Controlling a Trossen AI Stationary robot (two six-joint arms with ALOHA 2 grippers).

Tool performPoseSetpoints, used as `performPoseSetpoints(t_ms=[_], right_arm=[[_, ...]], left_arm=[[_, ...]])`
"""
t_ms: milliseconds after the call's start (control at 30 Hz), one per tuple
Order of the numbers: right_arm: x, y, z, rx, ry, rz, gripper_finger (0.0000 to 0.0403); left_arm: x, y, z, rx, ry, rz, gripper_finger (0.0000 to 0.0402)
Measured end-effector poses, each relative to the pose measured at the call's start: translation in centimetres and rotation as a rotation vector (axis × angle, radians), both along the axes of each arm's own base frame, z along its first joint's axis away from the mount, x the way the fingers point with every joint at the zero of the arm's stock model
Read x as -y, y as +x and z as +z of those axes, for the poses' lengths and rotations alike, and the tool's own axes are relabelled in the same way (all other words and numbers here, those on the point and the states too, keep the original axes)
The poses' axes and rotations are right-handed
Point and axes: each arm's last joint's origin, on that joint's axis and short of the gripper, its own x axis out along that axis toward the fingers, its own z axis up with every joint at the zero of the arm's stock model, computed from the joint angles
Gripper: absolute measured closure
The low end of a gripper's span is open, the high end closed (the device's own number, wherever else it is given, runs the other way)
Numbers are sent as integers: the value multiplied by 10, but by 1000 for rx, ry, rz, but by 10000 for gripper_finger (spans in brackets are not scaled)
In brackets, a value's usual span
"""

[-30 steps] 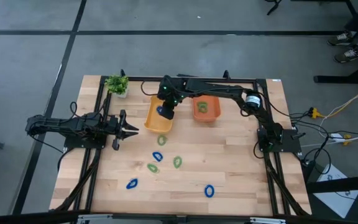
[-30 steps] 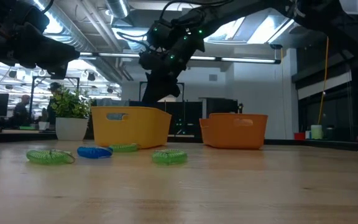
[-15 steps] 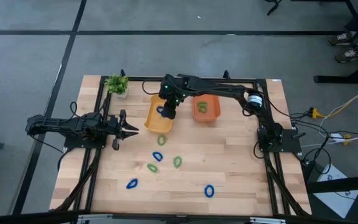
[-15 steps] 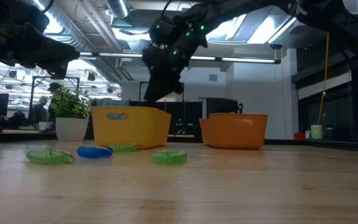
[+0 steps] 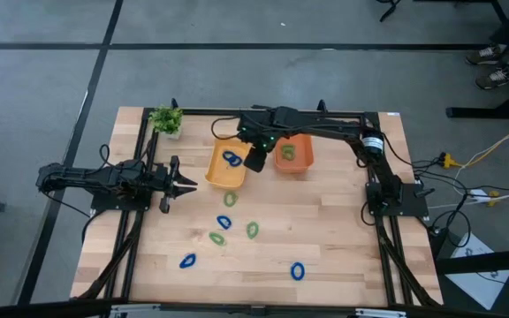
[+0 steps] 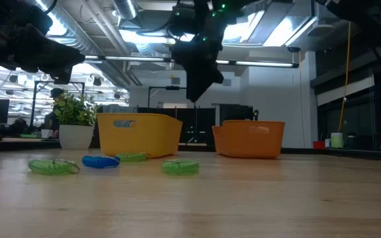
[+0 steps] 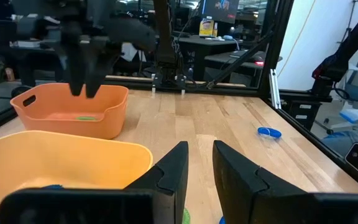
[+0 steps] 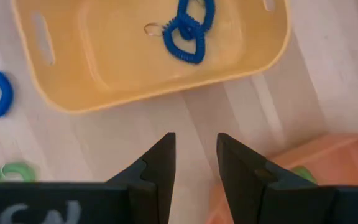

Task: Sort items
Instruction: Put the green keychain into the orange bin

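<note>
Two blue rings lie linked on the floor of the yellow bin. A green ring lies in the orange bin. On the table in front of the bins lie several more: green rings and blue rings. My right gripper hangs open and empty over the gap between the two bins, above their rims. My left gripper waits open near the table's left side, level, pointing at the yellow bin.
A small potted plant stands at the far left corner, to the left of the yellow bin. The two bins stand side by side at the far middle of the table. Bare wood stretches to the right of the loose rings.
My right gripper has moved from above the yellow bin's inside toward the table's right and now hangs over the gap between the bins. The two blue rings lie uncovered in the yellow bin.
</note>
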Motion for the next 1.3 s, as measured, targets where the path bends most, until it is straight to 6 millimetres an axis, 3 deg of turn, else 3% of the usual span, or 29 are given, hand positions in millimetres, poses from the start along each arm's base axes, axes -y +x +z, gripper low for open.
performPoseSetpoints(t_ms=[200, 400, 733, 933, 1133, 1300], right_arm=[[-33, -7, 29, 45, -100, 22, 286], [-75, -22, 45, -29, -273, 17, 286], [-150, -51, 47, -217, -558, 29, 285], [-184, -60, 48, -226, -595, 127, 285], [-204, -66, 47, -239, -569, 248, 285], [-204, -80, 26, -270, -529, 256, 286]], left_arm=[[0, 0, 0, 0, 0, 0, 331], [0, 0, 0, 0, 0, 0, 331], [0, 0, 0, 0, 0, 0, 331], [0, 0, 0, 0, 0, 0, 331], [0, 0, 0, 0, 0, 0, 331], [0, 0, 0, 0, 0, 0, 331]])
